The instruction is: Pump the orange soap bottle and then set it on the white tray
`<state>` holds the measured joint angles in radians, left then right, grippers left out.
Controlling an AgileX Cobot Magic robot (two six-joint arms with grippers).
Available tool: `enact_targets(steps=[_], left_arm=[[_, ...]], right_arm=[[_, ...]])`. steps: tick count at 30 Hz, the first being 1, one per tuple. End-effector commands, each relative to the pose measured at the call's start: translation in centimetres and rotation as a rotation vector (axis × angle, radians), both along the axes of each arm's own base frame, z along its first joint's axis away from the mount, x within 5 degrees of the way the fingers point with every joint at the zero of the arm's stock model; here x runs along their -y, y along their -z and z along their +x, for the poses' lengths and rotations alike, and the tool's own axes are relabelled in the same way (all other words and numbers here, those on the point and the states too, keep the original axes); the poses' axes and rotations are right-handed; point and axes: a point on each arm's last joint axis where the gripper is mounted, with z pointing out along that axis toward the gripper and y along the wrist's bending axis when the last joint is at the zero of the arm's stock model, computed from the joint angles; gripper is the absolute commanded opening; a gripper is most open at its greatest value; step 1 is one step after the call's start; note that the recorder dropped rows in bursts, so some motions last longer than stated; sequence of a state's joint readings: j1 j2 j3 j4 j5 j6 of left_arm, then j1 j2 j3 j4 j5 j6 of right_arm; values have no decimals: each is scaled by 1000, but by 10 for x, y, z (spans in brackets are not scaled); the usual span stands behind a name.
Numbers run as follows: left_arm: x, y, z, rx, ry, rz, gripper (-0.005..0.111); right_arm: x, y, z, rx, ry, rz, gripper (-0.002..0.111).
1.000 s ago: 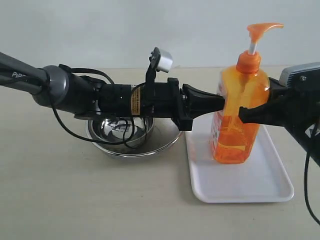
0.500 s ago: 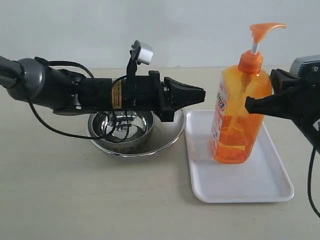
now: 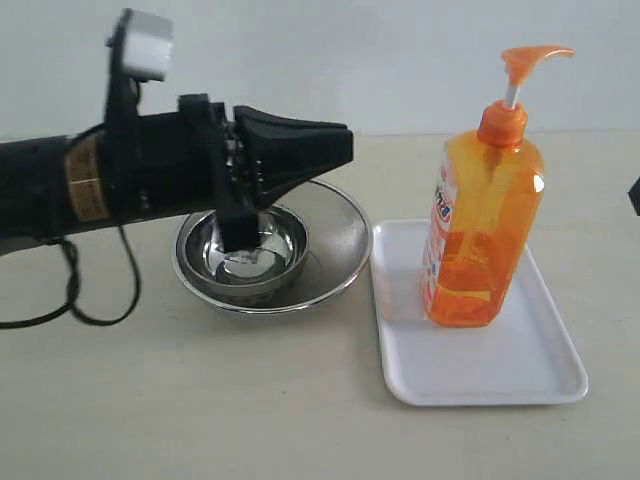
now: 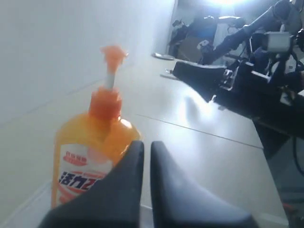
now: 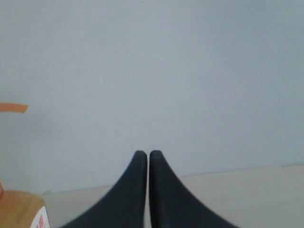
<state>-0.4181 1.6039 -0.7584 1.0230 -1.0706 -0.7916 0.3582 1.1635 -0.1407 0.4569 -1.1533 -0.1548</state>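
In the exterior view the soap bottle (image 3: 482,235) stands upright on the white tray (image 3: 500,375). Its long axis runs from 12 to 6 o'clock, base down. It sits on the rear half of the tray, about centred from side to side. The pump spout (image 3: 537,57) at the top points toward 3 o'clock, and the label (image 3: 440,215) faces 9 o'clock. Nothing touches the bottle. A steel bowl (image 3: 265,262) rests on the desk (image 3: 150,400) just beside the tray, at the tray's 9 o'clock. The left pincer (image 3: 347,148) hangs above the bowl with its tips aimed toward 3 o'clock at the bottle, well apart from it. Only a dark sliver shows at the frame's 3 o'clock edge, too little to identify.

In the left wrist view the left pincer (image 4: 143,145) has its two black fingers pressed together with nothing between them. The bottle (image 4: 92,142) stands beyond the tips, upright, with its pump head up. A dark arm (image 4: 223,78) shows farther off.

In the right wrist view the right pincer (image 5: 144,154) is likewise pressed together and empty, facing a pale wall (image 5: 166,71). Only a corner of the bottle (image 5: 19,209) and the tip of its spout (image 5: 12,108) show at the frame's edge, apart from the tips.
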Motion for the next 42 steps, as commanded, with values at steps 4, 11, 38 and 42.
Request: enact_targets(steps=[4,11,38,42], left_arm=[[-36,-44,-65,61,-86,-100,5],[-62,-77,-121,160,-90,-210,5],[-121,-107,-189,389,-461,-233,5],[-154,-87,-193,214,-807,-241,5]], right_arm=[[0,10,-4,-129,-20,19,0],[0,11,-4,-134,-21,19,0],[0,11,-4,-132,-19,26,0],[0,11,-4,-132,-19,26,0]])
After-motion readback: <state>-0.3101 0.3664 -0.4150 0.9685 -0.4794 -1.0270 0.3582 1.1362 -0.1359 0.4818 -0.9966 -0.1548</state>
